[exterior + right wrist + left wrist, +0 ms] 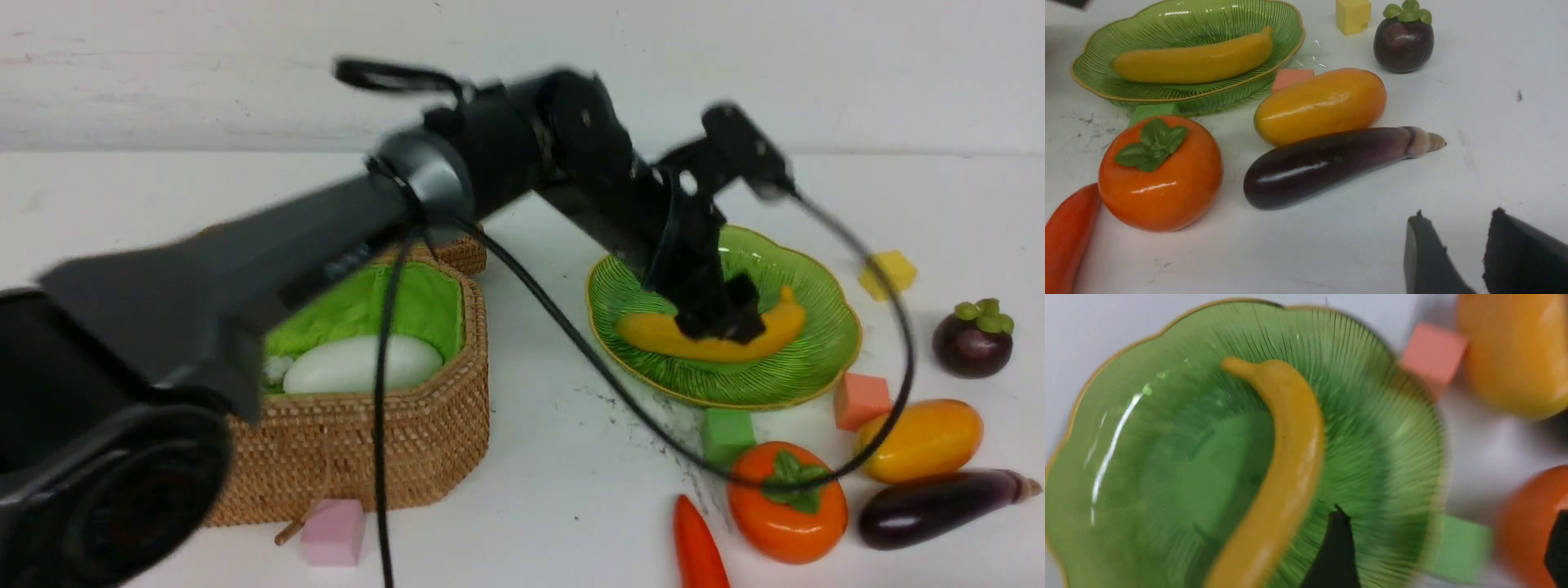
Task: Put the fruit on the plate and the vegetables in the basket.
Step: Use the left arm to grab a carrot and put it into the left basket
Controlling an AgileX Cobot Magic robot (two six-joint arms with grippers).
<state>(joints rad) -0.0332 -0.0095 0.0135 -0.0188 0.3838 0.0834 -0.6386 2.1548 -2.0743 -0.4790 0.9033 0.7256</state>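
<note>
- Yellow banana lay free on the plate; left jaws gaped above it.
- Right jaws stood apart, empty.
- Persimmon, near the plate, looked hard, glossy, slippery: grip its widest girth.

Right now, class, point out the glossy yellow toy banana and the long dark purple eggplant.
Yellow toy banana [1192, 63]: right wrist view, middle of its body.
Dark purple eggplant [1327, 161]: right wrist view, middle of its body.
</note>
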